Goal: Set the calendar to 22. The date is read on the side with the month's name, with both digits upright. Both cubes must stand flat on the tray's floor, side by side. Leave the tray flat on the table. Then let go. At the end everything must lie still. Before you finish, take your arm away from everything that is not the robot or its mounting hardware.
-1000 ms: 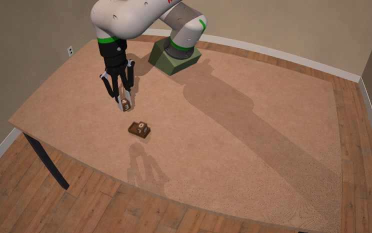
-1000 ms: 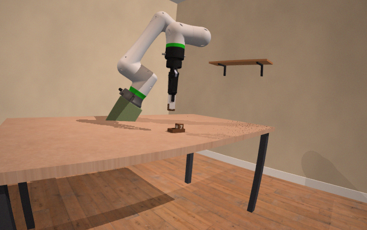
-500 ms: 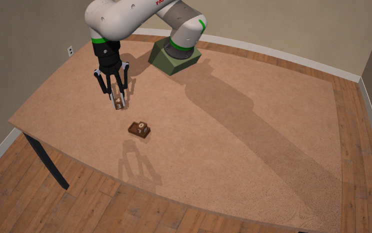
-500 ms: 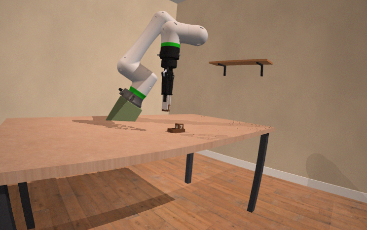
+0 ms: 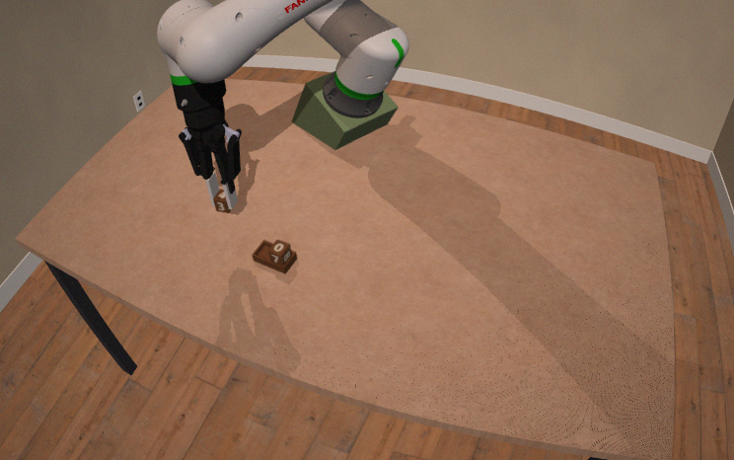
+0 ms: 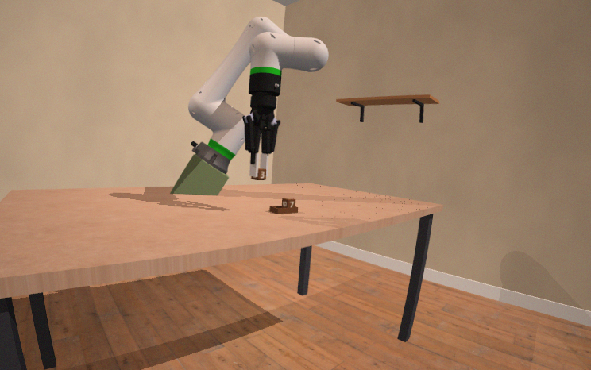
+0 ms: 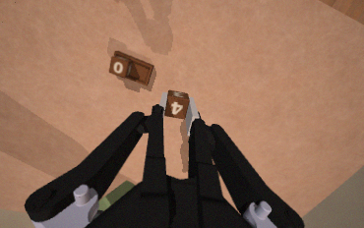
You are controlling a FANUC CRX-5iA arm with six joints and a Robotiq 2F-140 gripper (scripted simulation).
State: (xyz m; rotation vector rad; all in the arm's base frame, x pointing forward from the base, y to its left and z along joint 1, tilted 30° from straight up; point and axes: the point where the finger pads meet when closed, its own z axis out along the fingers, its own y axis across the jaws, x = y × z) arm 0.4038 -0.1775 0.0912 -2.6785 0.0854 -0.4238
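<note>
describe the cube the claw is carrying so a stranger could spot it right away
Start at the white arm rising from the green base and follow it down to the black claw. Pinched between its pale fingertips is a small brown cube showing a white 3. Unlike the other cube in the tray, it hangs above the table.

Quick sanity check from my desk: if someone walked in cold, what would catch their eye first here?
The white arm, its hand holding a small brown number cube in the air above the table, a 3 on its side. Next, the little wooden tray lying apart from the hand, with one cube in it showing 0 on top and an empty slot beside it.
</note>
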